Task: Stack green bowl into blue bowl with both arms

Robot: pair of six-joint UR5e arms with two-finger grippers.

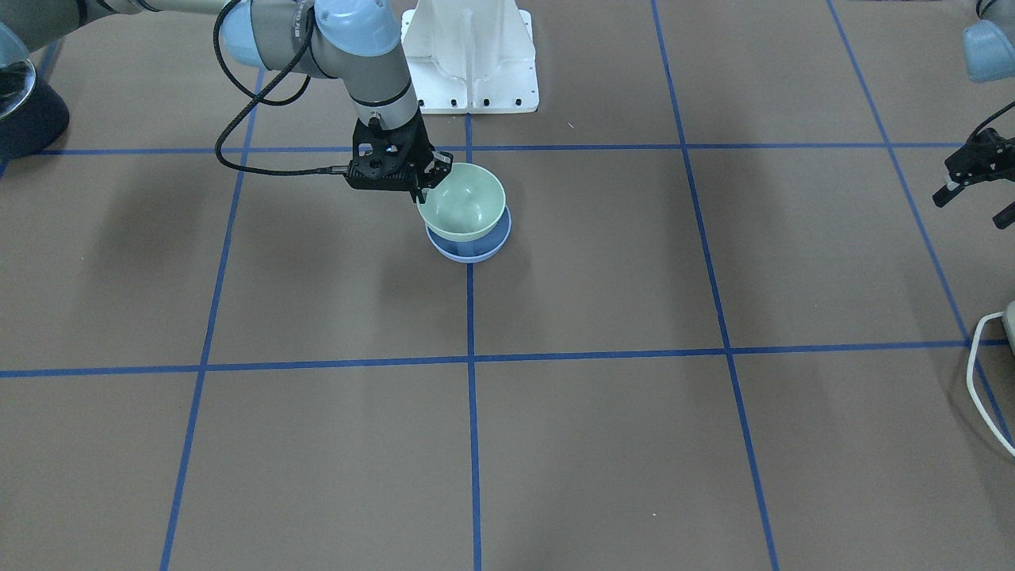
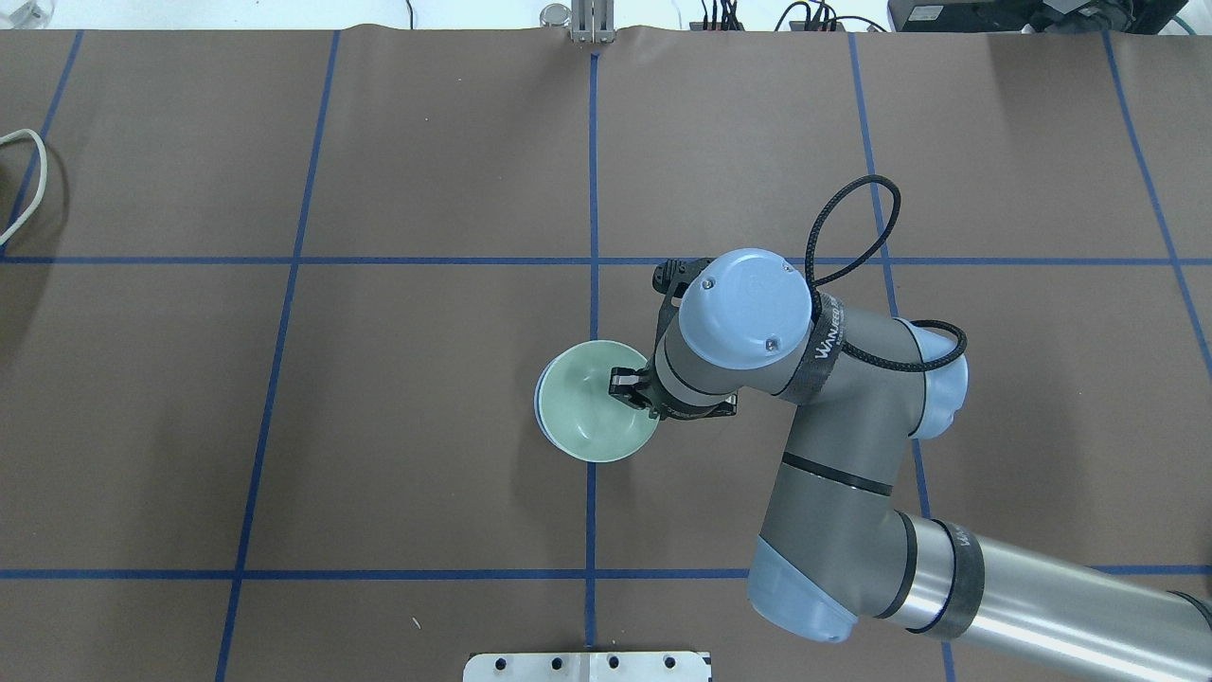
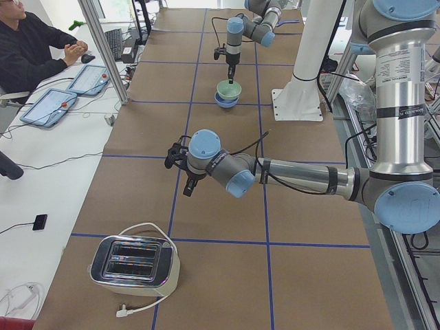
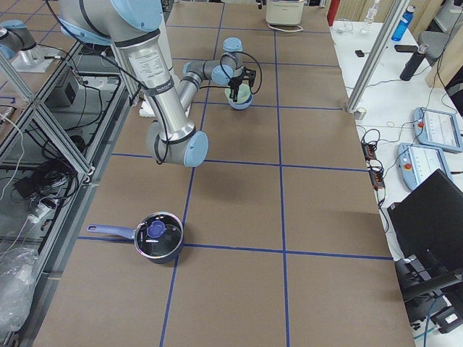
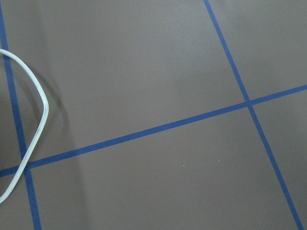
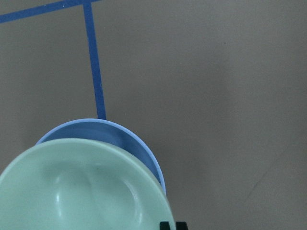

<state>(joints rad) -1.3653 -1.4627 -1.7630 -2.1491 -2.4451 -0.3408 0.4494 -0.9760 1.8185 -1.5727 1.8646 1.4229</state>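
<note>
The pale green bowl (image 1: 464, 202) hangs slightly tilted over and partly inside the blue bowl (image 1: 476, 247), which stands on the table's centre line near the robot base. My right gripper (image 1: 424, 184) is shut on the green bowl's rim on the side toward the robot's right. In the overhead view the green bowl (image 2: 592, 403) covers the blue bowl (image 2: 538, 403) except for a thin crescent. The right wrist view shows the green bowl (image 6: 81, 191) above the blue rim (image 6: 124, 139). My left gripper (image 1: 971, 206) hovers open and empty, far off to the robot's left.
The white mounting base (image 1: 472, 59) stands just behind the bowls. A toaster (image 3: 134, 265) with a white cable (image 1: 983, 381) sits at the left end of the table. A dark pot (image 4: 158, 237) with a lid sits at the right end.
</note>
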